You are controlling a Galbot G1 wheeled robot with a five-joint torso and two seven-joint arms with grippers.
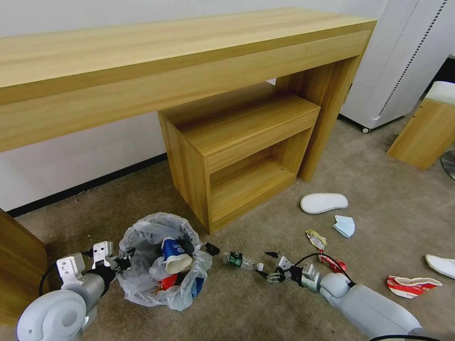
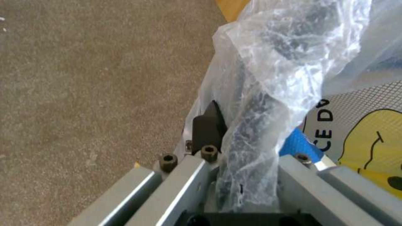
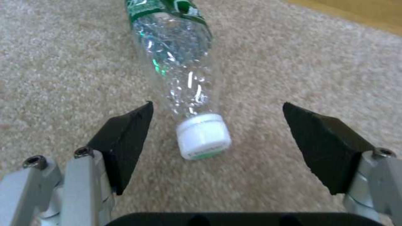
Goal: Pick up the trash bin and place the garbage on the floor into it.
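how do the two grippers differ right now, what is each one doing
The left gripper is shut on the trash bin, pinching its bagged rim; the right gripper is open and holds nothing. The left sits at the bin's side; the right is low over the carpet, its fingers flanking the capped end of the bottle. Only the right is near the floor.

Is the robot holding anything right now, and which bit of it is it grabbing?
Yes. The left pincer grips the trash bin by its bag-covered rim. The right pincer is open around the bottle cap, holding nothing.
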